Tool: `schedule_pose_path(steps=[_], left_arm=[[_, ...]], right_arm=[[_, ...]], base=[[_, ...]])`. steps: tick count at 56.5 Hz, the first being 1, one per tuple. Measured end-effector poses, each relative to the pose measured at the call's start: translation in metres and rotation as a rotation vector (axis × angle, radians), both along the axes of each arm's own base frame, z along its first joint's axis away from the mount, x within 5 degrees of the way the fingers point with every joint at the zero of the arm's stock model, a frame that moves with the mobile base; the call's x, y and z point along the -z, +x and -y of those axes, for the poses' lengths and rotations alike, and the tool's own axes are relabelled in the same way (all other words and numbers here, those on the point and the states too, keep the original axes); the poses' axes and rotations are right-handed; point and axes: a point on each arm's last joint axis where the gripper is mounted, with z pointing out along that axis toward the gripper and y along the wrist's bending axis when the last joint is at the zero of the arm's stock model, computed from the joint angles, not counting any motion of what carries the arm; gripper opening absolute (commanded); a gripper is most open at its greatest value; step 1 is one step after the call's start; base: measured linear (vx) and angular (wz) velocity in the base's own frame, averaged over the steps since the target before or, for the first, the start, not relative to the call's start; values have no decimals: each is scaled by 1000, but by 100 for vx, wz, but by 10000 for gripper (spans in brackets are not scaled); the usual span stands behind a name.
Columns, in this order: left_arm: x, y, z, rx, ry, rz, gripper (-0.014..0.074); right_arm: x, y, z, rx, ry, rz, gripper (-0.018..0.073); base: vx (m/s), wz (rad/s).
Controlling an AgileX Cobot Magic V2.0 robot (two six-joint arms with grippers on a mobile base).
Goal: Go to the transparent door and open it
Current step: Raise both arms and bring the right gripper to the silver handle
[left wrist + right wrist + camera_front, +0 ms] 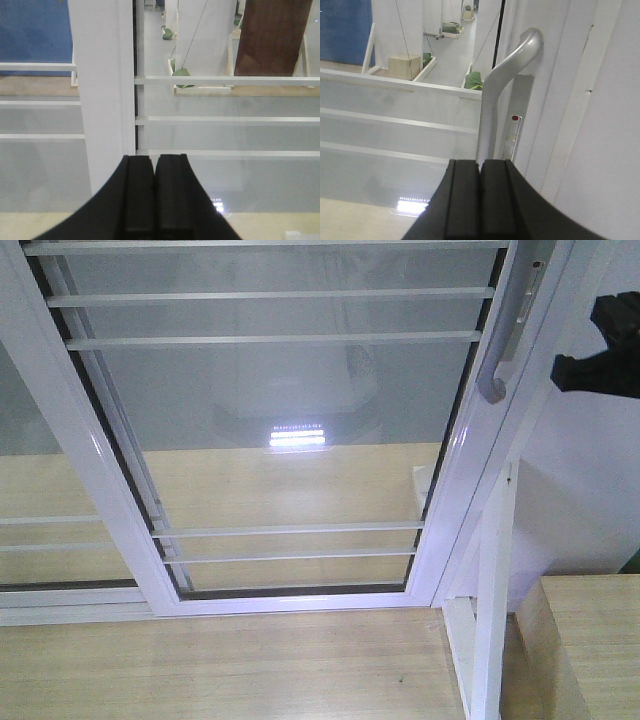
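The transparent door [290, 440] fills the front view: clear glass in a glossy white frame, crossed by thin white bars. Its grey J-shaped handle [505, 340] hangs on the right stile. In the right wrist view that handle [495, 100] rises directly ahead of my right gripper [480, 165], whose two black fingers are pressed together with nothing between them. A dark part of the right arm [605, 350] shows at the front view's right edge. My left gripper [154, 160] is shut and empty, facing the door's white left stile [102, 90] and the glass bars.
A second white-framed glass panel [40, 490] overlaps on the left. A bare white jamb post [492, 590] with a braced foot stands lower right, beside a wooden block [590, 640]. Pale wood flooring [220, 670] lies before the bottom rail.
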Motion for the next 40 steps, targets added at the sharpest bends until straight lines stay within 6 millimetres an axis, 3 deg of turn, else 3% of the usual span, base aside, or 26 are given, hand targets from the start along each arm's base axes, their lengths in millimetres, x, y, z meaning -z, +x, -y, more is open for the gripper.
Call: schedule_pose_path(steps=[8,13,40], left_arm=[[5,37,0,-9,4,-31,-6],[11,49,0,-16,7,-36,-6],[15,55,-1,-24,10,-28,15]], right_arm=[[12,31,-2,19,-26,-11,-4],[20,41,-2,35,-28,-3,-4],[27,47,-3,41,-30,-12,51]], base=[[0,0],[0,0],[0,0]])
